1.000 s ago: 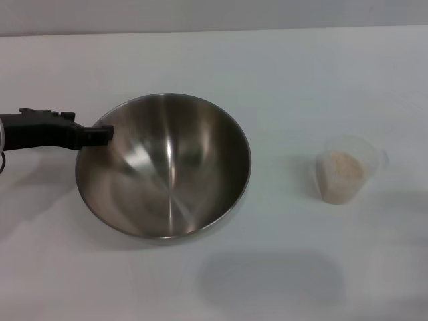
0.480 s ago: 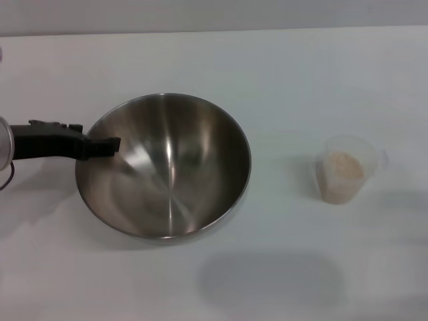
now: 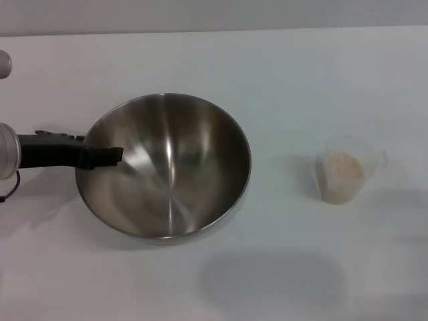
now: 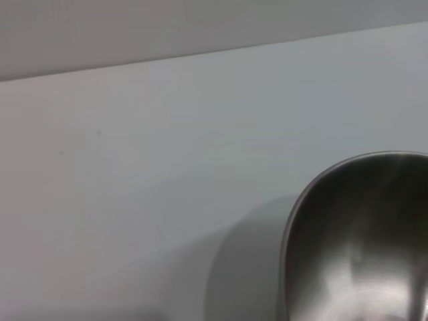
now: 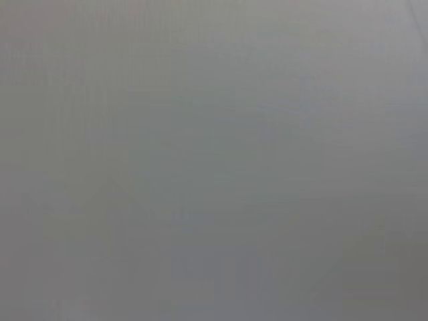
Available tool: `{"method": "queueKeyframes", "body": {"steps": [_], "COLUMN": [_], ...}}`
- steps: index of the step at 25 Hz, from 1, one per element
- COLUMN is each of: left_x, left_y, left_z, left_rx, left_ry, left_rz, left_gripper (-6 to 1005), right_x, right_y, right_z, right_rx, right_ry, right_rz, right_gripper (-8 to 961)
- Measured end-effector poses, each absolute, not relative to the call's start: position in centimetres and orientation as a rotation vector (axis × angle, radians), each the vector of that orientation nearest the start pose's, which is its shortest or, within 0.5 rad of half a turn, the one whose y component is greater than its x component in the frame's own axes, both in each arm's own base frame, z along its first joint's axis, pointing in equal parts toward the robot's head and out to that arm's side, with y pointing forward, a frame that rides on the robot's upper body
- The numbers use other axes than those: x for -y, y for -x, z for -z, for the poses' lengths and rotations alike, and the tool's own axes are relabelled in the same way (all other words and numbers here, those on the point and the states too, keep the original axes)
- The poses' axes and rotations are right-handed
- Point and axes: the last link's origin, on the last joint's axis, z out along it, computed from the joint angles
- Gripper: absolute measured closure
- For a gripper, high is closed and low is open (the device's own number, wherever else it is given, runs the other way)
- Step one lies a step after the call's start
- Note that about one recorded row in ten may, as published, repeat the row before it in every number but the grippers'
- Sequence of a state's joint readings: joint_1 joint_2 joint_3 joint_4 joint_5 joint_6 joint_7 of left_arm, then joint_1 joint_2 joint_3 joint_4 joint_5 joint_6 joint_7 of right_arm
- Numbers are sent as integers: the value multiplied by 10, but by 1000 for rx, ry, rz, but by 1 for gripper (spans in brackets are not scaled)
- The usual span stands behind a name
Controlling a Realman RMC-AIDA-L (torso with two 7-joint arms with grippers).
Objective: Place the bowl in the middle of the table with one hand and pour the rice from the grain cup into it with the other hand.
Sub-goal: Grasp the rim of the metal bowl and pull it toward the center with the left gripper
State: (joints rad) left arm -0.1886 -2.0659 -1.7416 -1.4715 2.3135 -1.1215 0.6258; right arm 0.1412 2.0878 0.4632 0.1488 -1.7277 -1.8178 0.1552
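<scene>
The stainless-steel bowl stands on the white table, left of centre. My left gripper reaches in from the left on its silver wrist, and its black tip lies over the bowl's left rim, just inside it. The left wrist view shows part of the bowl and its rim. The clear grain cup stands upright at the right, apart from the bowl, with pale rice in it. My right gripper is out of view; its wrist view shows only a plain grey surface.
A small silver-grey round part shows at the left edge, far from the bowl. The table's far edge runs along the top of the head view.
My left gripper has moved toward me along the bowl's left rim and a little further over it. The bowl and the cup have not moved.
</scene>
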Motion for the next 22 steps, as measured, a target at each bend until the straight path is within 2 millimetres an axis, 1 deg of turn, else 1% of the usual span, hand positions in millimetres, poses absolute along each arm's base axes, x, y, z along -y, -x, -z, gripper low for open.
{"method": "queueKeyframes", "body": {"steps": [9,14,22], "left_x": [-328,-329,-331], "left_y": [241,241,241], "left_z": [-19,-17,-24], "left_rx": [1080,1090,1111], "left_ry": [2345,2355,2333], "left_rz": [41,34,66], "left_gripper": [356,552,883], "right_x": [-197,-197,-197], "right_y": [-355,-354,-354], "right_z": [-46,-46,-46], "right_rx": [-320,-320,-320], "right_ry": [1145,1146,1147], "right_rz": [-870,-871,-874], "right_gripper": [137,137,137]}}
